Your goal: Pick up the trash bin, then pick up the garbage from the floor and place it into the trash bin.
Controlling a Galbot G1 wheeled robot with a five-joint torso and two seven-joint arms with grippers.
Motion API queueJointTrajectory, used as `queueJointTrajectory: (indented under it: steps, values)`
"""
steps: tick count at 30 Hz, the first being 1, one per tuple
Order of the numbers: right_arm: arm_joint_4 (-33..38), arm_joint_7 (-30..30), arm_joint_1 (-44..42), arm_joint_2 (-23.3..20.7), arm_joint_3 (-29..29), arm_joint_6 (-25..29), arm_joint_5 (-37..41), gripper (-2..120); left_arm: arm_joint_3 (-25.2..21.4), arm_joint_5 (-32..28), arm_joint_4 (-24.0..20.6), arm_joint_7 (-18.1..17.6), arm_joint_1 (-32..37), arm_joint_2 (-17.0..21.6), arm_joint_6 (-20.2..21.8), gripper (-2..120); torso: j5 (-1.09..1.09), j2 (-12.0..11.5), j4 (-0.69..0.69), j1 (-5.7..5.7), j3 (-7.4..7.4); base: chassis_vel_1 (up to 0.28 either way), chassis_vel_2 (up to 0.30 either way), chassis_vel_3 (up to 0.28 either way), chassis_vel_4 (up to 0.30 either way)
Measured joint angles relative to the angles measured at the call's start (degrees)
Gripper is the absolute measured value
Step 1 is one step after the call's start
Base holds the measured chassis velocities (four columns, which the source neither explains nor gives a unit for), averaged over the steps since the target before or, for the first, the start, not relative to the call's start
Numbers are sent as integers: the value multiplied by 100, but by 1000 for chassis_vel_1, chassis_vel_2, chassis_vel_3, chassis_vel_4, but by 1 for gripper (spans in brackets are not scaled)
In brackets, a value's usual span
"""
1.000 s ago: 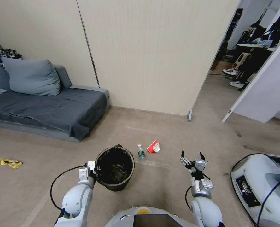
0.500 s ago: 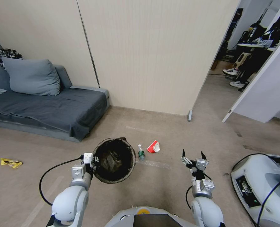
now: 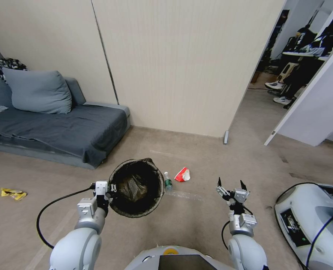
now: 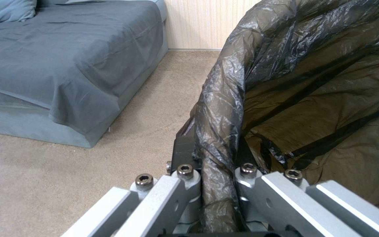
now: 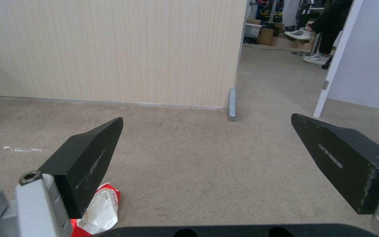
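Three bits of garbage lie on the floor [image 3: 196, 221] ahead of me: small plastic bottle [image 3: 168, 181] and red-and-white wrapper [image 3: 182, 174] just right of the trash bin [image 3: 136, 187], w/ a yellow wrapper [image 3: 12, 194] far off left near the grey sofa [image 3: 57, 127]. Another white robot base [image 3: 312, 221] sits at my right. My left gripper [image 4: 218, 171] is clamped on the bin's rim, liner bag [image 4: 312, 98] pinched between the pads; bin looks raised and tipped, mouth toward my head cam. My right gripper [image 3: 231, 187] hovers over bare carpet, jaws wide apart, holding nothing. Right wrist cam catches the red-and-white wrapper beside one finger [image 5: 88, 158]; left wrist cam shows the pinch up close.
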Motion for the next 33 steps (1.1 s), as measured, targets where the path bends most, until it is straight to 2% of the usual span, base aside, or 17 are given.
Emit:
queueJointTrajectory:
  steps: [12,33]
  values:
    - [-15,-30,16,0,36,36,0,100,-45,-2,58,0,-45,-8,6,1,0,0,0,0,0,0,0,0,0]
    - [-56,-31,-10,0,57,67,-5,100,-299,18,83,164,19,23,75,1,0,0,0,0,0,-72,69,64,-76]
